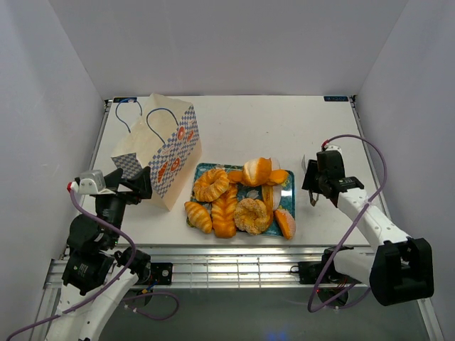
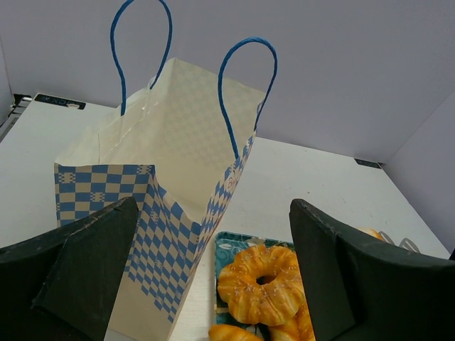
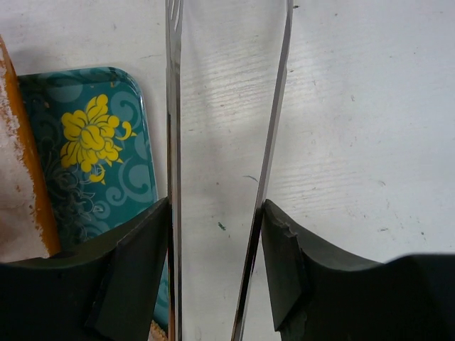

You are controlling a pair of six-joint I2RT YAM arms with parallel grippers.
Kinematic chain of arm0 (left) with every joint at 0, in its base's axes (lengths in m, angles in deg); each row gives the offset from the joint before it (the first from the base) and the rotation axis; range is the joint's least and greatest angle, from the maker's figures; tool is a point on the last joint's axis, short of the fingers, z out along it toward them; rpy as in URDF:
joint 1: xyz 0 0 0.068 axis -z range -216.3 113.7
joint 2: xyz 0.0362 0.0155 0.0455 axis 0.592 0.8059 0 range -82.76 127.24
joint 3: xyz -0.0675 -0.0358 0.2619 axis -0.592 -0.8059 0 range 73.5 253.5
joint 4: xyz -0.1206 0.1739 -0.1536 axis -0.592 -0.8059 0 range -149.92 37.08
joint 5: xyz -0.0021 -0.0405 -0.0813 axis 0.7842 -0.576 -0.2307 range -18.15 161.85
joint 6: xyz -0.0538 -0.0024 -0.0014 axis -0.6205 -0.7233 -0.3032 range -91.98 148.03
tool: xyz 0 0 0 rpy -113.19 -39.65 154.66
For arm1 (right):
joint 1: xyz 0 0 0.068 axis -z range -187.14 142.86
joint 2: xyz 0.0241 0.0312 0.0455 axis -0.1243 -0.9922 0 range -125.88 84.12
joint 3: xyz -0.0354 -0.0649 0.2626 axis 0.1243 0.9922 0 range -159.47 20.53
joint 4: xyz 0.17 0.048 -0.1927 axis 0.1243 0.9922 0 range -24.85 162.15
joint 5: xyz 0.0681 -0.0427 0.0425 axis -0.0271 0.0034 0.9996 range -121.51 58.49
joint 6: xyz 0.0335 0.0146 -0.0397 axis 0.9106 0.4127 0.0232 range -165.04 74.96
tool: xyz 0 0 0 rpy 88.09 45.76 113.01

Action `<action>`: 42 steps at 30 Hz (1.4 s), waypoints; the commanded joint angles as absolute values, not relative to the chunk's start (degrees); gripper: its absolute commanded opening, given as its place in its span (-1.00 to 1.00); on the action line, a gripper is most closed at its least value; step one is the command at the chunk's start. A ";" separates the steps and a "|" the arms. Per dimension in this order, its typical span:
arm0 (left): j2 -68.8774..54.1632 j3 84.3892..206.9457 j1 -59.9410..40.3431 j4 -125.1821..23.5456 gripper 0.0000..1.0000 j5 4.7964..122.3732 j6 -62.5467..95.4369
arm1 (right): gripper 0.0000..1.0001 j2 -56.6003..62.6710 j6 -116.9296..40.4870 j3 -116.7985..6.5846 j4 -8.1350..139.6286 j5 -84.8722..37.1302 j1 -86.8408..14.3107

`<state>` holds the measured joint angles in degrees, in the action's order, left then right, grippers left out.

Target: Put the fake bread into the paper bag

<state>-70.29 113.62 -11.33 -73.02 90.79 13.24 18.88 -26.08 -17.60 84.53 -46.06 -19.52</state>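
The fake bread (image 1: 238,199) is a pile of glossy golden pastries on a teal floral tray (image 1: 290,187). The paper bag (image 1: 167,149) stands upright and open at the tray's left, its blue cord handles up. My left gripper (image 1: 144,181) is open and empty by the bag's near left corner. In the left wrist view its jaws (image 2: 213,241) frame the bag (image 2: 178,142) and a ring doughnut (image 2: 263,284). My right gripper (image 1: 315,188) is right of the tray, shut on thin metal tongs (image 3: 174,106), which point down at the bare table.
White walls enclose the table (image 1: 249,128) on three sides. The tray's corner (image 3: 92,142) and one pastry edge (image 3: 18,177) lie just left of the tongs. A croissant (image 1: 199,215) and a braided loaf (image 1: 224,213) sit on the tray's near left part.
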 commanded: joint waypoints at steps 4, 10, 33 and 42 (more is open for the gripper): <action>-70.90 113.31 -11.07 -73.49 0.96 91.53 13.52 | 0.17 25.57 -29.74 -23.93 93.70 -43.56 -19.36; -71.60 113.14 -11.07 -72.87 0.96 90.30 13.52 | 0.20 30.32 -31.32 -31.05 99.95 -40.74 -19.44; -70.28 112.87 -11.07 -72.52 0.96 90.04 13.70 | 0.20 38.23 -36.60 -45.83 117.89 -18.18 -19.71; -69.58 112.70 -11.07 -72.52 0.96 90.57 13.70 | 0.20 39.73 -38.18 -48.47 119.47 -14.90 -21.02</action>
<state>-70.88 113.29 -11.33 -72.98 90.50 13.24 39.19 -36.65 -45.54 119.24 -17.36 -20.24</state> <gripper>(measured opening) 0.979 0.602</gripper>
